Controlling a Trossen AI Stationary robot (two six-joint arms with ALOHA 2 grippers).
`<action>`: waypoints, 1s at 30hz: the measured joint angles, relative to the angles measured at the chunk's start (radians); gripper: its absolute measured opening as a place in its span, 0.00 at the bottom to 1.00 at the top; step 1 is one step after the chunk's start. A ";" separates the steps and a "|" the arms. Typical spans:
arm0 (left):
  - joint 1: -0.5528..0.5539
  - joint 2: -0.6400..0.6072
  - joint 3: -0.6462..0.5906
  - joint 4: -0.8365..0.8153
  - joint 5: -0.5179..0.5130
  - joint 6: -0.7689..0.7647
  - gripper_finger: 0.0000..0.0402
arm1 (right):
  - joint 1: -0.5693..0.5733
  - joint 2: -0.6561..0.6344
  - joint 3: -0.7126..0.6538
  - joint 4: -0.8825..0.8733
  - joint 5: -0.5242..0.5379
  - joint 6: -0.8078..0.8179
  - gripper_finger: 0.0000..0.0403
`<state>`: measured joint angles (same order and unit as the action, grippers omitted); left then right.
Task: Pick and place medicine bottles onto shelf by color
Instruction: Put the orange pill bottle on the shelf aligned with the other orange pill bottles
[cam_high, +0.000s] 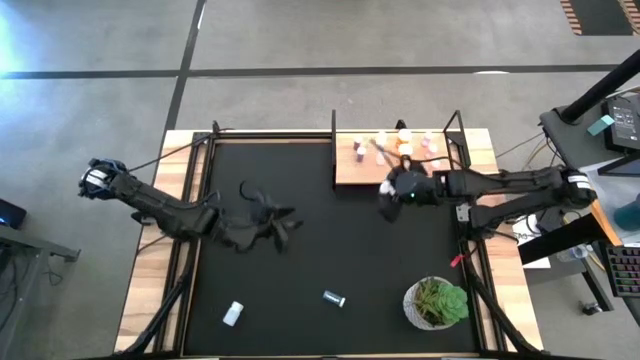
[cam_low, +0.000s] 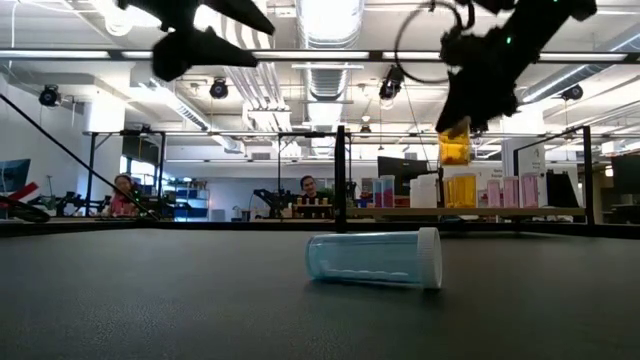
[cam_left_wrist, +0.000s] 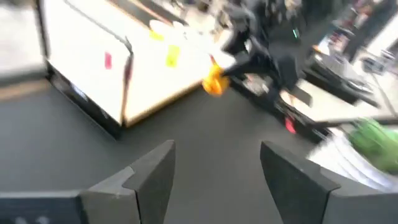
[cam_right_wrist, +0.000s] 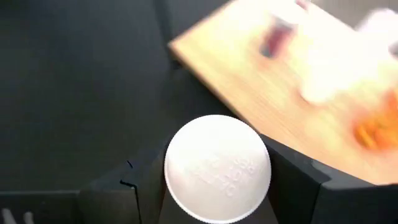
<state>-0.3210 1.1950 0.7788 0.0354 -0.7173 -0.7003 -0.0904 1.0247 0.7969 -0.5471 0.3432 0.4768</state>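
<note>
The light-wood shelf (cam_high: 350, 170) stands at the mat's far right, with several pink, orange and white medicine bottles (cam_high: 404, 136) upright on it. My right gripper (cam_high: 390, 195) hangs just in front of the shelf's near edge, shut on an orange bottle (cam_low: 455, 148). My left gripper (cam_left_wrist: 214, 149) is open and holds nothing, raised over the middle left of the mat (cam_high: 283, 228). A bluish clear bottle (cam_low: 375, 258) lies on its side on the mat (cam_high: 334, 298). A white bottle (cam_high: 233, 313) lies near the front left. My right gripper pinches the orange bottle at its white-capped upper end (cam_right_wrist: 217, 168), one finger (cam_right_wrist: 140, 183) on each side of the cap. The fingers slant down from the table's right. The orange body (cam_low: 455, 150) hangs below them, nearly upright and clear of the mat.
A green potted plant (cam_high: 437, 303) stands at the front right of the black mat (cam_high: 300, 270). The shelf's thin black posts (cam_high: 334, 150) rise at its corners. Beyond the table, people (cam_low: 122, 192) sit in the room.
</note>
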 joint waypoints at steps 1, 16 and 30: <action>0.031 0.000 0.000 0.026 0.001 0.037 0.55 | -0.023 -0.003 -0.013 0.002 0.001 0.044 0.54; 0.386 -0.004 0.008 0.228 0.114 0.350 0.55 | -0.189 0.051 -0.090 -0.002 0.245 0.362 0.54; 0.490 -0.004 0.008 0.250 0.116 0.343 0.55 | -0.247 0.115 -0.091 -0.003 0.243 0.349 0.54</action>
<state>0.1692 1.1908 0.7864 0.2855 -0.6010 -0.3576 -0.3375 1.1398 0.7063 -0.5505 0.5864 0.8261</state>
